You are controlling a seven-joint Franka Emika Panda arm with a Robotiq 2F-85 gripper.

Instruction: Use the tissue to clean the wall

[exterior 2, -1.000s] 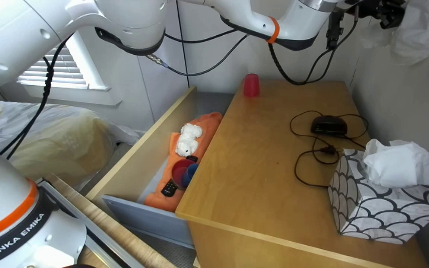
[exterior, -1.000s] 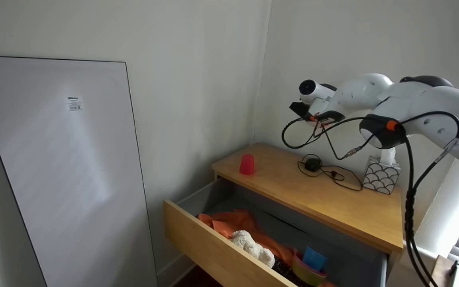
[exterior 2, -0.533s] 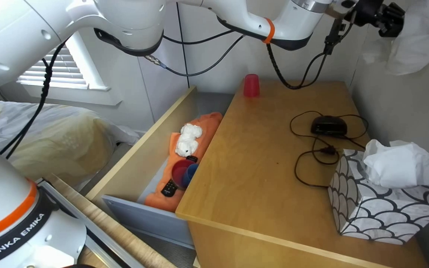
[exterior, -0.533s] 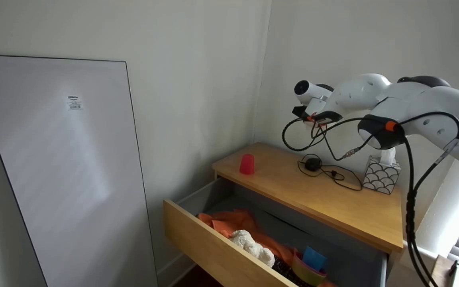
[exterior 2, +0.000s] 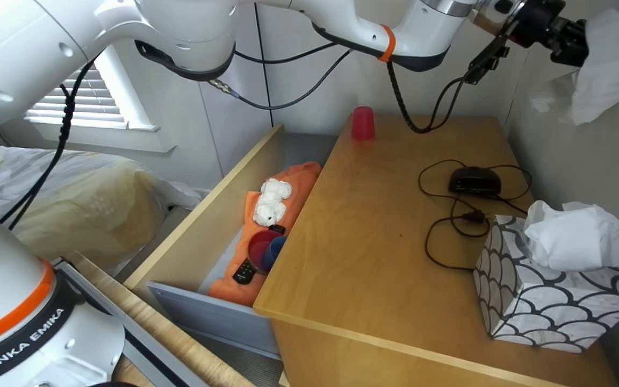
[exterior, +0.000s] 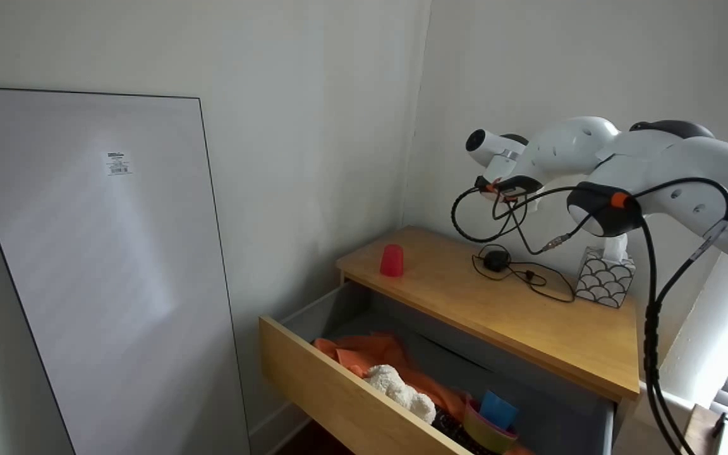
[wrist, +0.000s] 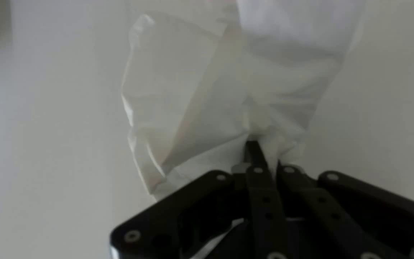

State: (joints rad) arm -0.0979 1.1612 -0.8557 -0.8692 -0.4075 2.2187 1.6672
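Gripper [wrist: 268, 157] clamped on bunched end of white tissue [wrist: 207, 100], rest of it fanning out in front of wall [exterior 2: 567, 161]; contact with wall cannot be told. Lower down, on dresser [exterior 2: 352, 258]: patterned tissue box [exterior 2: 556, 312], another tissue [exterior 2: 567, 236] poking out; black device [exterior 2: 473, 181]; red cup [exterior 2: 362, 123]. Drawer [exterior 2: 207, 231] open, orange cloth [exterior 2: 304, 176] and white plush toy [exterior 2: 270, 208] inside.

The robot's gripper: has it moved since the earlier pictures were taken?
Yes. In an exterior view, the gripper, shut on a tissue, stands lower in the picture than before, nearer to the tissue box, which has stayed where it was.
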